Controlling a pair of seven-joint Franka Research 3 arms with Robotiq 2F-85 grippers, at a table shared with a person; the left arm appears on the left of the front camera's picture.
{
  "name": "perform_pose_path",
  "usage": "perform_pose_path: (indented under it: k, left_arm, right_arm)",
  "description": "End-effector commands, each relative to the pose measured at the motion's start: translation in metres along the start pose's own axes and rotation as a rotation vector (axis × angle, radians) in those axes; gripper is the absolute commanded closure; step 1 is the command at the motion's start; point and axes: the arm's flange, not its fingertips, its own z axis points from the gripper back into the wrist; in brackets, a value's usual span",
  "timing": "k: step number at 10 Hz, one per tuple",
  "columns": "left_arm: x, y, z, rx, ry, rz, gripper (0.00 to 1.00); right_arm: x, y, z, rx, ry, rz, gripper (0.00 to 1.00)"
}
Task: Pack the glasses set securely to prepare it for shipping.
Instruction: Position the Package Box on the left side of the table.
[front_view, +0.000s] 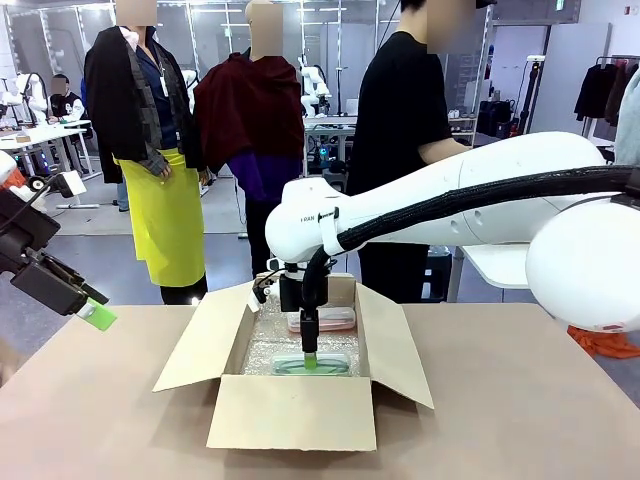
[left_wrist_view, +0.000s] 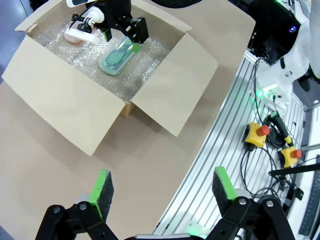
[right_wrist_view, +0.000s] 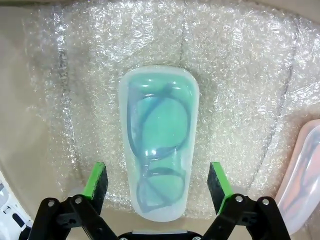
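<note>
inside box (front_view: 290, 410), cased green glasses (right_wrist_view: 160, 145), pink case (right_wrist_view: 305, 170) beside, right claw (right_wrist_view: 157, 180) wide above, left claw (left_wrist_view: 162, 185) wide

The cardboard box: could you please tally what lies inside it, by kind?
Glasses cases: 2, a clear case and a pink case
Green-framed glasses: 1 pair, inside the clear case
Other glasses: 1 pair, inside the pink case
Bubble-wrap lining: 1
Total: 5
</note>
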Motion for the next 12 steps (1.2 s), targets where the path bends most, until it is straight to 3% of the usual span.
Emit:
perform_pose_path:
  k: [1, 3, 4, 5, 6, 7, 10, 12]
  left_arm:
    - [0.000, 0.001, 0.001, -0.018, -0.018, -0.019, 0.00]
    - [0.000, 0.000, 0.000, 0.000, 0.000, 0.000, 0.00]
    - [0.017, 0.010, 0.006, 0.028, -0.029, 0.068, 0.00]
    - [0.034, 0.030, 0.009, -0.048, -0.041, 0.223, 0.00]
    - [0.046, 0.061, 0.012, -0.013, -0.118, 0.298, 0.00]
    - [0.048, 0.098, 0.010, -0.080, -0.112, 0.446, 0.00]
    - [0.035, 0.164, 0.001, -0.144, -0.149, 0.705, 0.00]
    - [0.019, 0.197, -0.020, -0.210, -0.116, 0.873, 0.00]
  right_arm:
    - [0.002, 0.001, 0.001, -0.003, -0.002, 0.004, 0.00]
    - [0.000, 0.000, 0.000, 0.000, 0.000, 0.000, 0.00]
    - [-0.015, 0.022, 0.026, -0.030, -0.038, -0.006, 0.00]
    - [-0.032, 0.039, 0.045, -0.060, -0.059, -0.038, 0.00]
    - [-0.053, 0.053, 0.063, -0.076, -0.085, -0.048, 0.00]
    - [-0.083, 0.067, 0.082, -0.083, -0.165, -0.059, 0.00]
    - [-0.158, 0.118, 0.118, -0.180, -0.318, -0.120, 0.00]
    - [-0.210, 0.151, 0.125, -0.238, -0.442, -0.268, 0.00]
